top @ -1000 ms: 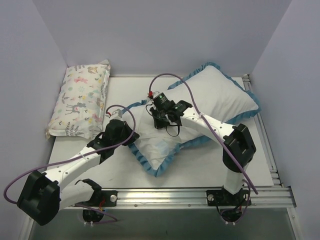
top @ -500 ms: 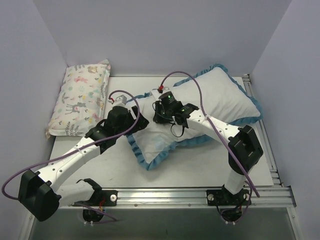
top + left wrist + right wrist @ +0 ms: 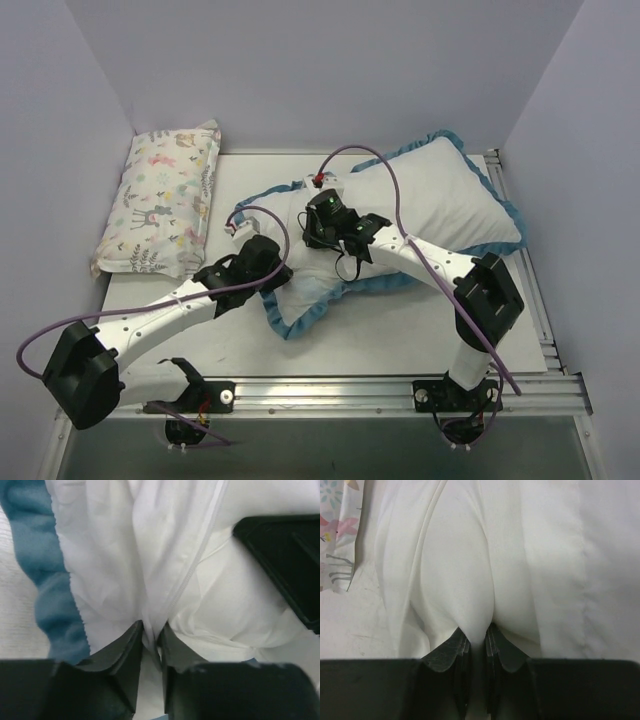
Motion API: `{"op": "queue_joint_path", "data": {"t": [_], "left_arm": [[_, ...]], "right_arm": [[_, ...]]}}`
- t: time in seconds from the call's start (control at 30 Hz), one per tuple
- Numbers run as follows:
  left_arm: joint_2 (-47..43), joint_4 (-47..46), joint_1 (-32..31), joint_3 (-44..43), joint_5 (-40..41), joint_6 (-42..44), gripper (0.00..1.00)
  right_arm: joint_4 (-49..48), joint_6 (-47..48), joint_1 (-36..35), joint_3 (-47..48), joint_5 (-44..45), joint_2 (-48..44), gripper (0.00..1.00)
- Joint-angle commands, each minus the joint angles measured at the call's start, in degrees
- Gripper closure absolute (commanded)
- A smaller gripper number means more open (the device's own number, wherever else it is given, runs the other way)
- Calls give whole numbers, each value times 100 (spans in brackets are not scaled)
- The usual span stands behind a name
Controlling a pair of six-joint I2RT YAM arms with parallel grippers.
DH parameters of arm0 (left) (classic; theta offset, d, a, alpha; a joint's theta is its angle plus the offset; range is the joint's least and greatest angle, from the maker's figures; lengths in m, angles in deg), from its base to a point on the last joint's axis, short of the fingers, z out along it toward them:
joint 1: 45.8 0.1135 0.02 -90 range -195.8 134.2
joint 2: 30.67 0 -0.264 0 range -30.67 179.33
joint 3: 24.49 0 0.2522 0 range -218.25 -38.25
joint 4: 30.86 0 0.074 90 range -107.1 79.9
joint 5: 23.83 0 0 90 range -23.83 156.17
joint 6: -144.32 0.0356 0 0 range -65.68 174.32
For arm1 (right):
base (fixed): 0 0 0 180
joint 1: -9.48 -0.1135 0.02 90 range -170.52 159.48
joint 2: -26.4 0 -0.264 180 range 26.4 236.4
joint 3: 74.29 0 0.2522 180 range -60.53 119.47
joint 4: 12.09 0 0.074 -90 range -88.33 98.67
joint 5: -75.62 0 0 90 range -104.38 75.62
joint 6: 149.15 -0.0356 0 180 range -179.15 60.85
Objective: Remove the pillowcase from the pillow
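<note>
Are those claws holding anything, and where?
Left gripper pinches a white inner fold of the pillowcase beside its ruffle. Right gripper pinches a fold of the pillow.

The pillowcase [image 3: 35, 565] is showing a fuzzy matt teal cloth ruffle and smooth white lining. The near rail [image 3: 400, 385] of the table [image 3: 400, 330] is showing bare silvery metal.

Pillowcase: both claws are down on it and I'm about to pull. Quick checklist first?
1. Left claw closed on pillowcase fabric beside the teal ruffle: ok.
2. Right claw pinching a white fold: ok.
3. Which layer that white fold belongs to: cannot tell.
4. Claws apart from each other in the top view: ok.
5. Animal-print pillow lying apart from the pull: ok.
</note>
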Motion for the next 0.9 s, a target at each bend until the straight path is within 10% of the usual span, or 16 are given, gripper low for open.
{"op": "queue_joint_path", "data": {"t": [0.0,0.07,0.87], "left_arm": [[-302,-332,142,454,-51,-95,76],[-468,-359,204,718,-121,-95,100],[-1278,-448,275,2355,-288,-289,100]], "right_arm": [[-28,-137,-12,133,271,63,100],[7,-137,41,195,280,80,100],[587,65,1359,785,-450,-429,100]]}}
